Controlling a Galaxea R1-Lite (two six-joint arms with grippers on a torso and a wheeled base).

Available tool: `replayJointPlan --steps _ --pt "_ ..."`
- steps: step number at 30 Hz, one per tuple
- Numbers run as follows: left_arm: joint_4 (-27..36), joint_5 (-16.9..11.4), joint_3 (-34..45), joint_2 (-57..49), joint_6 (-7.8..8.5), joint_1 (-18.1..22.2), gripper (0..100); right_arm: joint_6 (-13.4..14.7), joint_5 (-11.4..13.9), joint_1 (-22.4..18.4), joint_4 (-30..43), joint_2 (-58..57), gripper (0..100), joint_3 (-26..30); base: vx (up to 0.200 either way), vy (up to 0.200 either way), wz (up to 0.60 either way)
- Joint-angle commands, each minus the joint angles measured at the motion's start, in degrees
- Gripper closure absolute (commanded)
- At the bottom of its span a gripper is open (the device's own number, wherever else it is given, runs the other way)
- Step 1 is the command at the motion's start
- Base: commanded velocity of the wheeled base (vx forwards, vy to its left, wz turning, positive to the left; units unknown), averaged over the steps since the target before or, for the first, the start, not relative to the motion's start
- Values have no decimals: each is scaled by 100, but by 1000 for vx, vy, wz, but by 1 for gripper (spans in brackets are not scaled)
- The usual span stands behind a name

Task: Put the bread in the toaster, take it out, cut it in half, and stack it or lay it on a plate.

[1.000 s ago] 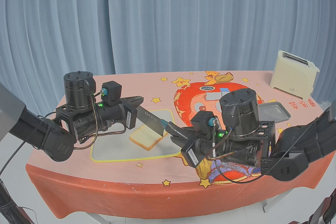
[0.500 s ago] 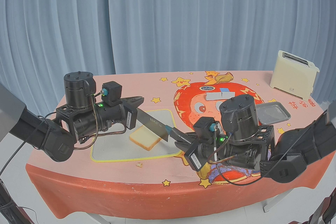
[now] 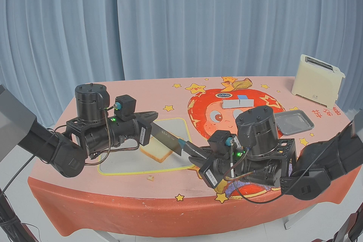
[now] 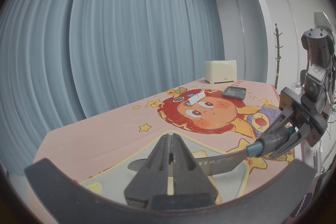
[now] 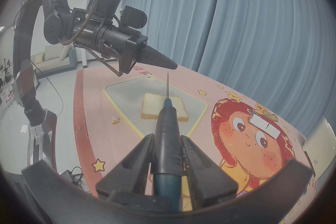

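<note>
Pale bread (image 3: 156, 151) lies flat on the yellow-rimmed cutting board (image 3: 121, 161), where your right gripper (image 3: 192, 151) clamps the knife (image 3: 166, 136) by its handle, blade over the slice, while your left gripper (image 3: 153, 115) hangs pinched together just beside the blade, with the toaster (image 3: 317, 80) well apart

Reaches in from the left side with the left arm (image 3: 47, 143), forearm low and roughly level. Points the left gripper (image 3: 154, 115) toward the middle, its two fingers pressed together with nothing between them. Stretches the right arm (image 3: 332, 161) in from the right side, forearm low, aimed back toward the left one. Clamps the right gripper (image 3: 194, 153) on the handle of a knife (image 3: 166, 136), one finger on each side, blade edge down, tip just beside the left gripper's fingertips.
</note>
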Motion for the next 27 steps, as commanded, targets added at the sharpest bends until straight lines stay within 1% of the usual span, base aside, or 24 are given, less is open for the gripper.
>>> replayJointPlan --steps 1,5,7,17,22,27 --pt "-2 11 -19 202 8 -78 100 -17 -24 9 15 37 100 3 0 0 0" --pt "6 3 -81 220 8 -157 100 -8 -112 18 217 28 100 -24 0 0 0" --pt "6 11 -125 273 8 -210 100 -8 -112 27 226 28 100 -32 0 0 0" --pt "-11 20 -107 580 17 -166 100 -8 -112 27 191 11 100 -68 0 0 0" --pt "-354 20 -81 668 8 -139 100 1 -112 36 164 11 100 -129 0 0 0" --pt "-380 20 -63 774 8 -148 100 10 -112 36 208 11 100 -129 0 0 0"
